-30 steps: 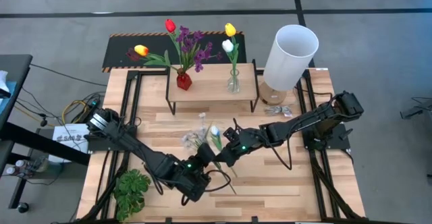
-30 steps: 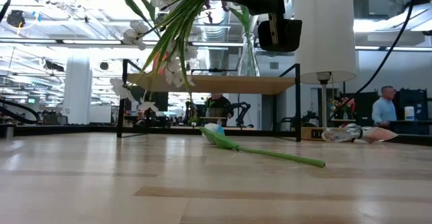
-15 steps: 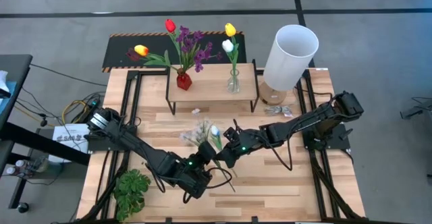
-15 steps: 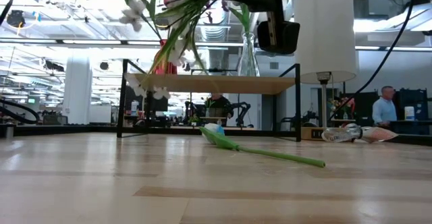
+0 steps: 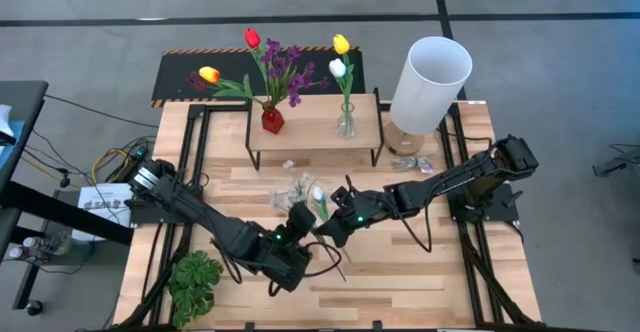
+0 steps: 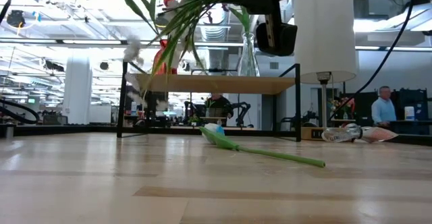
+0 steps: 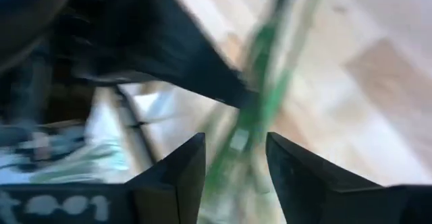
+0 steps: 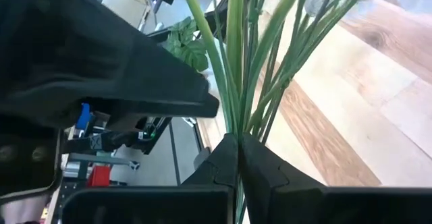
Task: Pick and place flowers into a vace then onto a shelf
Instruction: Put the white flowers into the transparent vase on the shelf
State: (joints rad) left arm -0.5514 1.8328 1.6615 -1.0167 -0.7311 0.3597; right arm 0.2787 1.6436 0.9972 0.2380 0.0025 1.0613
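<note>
Lying alone on the worktop (image 6: 101, 183) nearest the low camera is a white tulip (image 6: 217, 133) on its long green stem, well below both tools and touched by neither; above it, over the worktop's middle, the right tool (image 5: 325, 230) is clenched on the stems of a bunch of small white blossoms (image 5: 298, 190), its fingers (image 8: 223, 166) pressed together around the green stalks, the blooms fanning away toward the shelf (image 5: 312, 132); just beside it the left tool (image 5: 298, 224) stands released, its fingers (image 7: 185, 166) parted with the same stems passing between them, untouched as far as can be seen; the bunch hangs clear of the worktop, held by the right tool alone; a stemless green leafy plant (image 5: 195, 277) sits at the near left corner; farther back the shelf carries a red vase (image 5: 272, 119) with red, yellow and purple flowers (image 5: 270, 62) and a clear glass vase (image 5: 346, 122) with a yellow and a white tulip; right of the shelf stands a white cylinder (image 5: 430, 82); a white label at the worktop's left edge bears writing too small to read; beyond, in the room, a person (image 6: 385, 106) stands.
</note>
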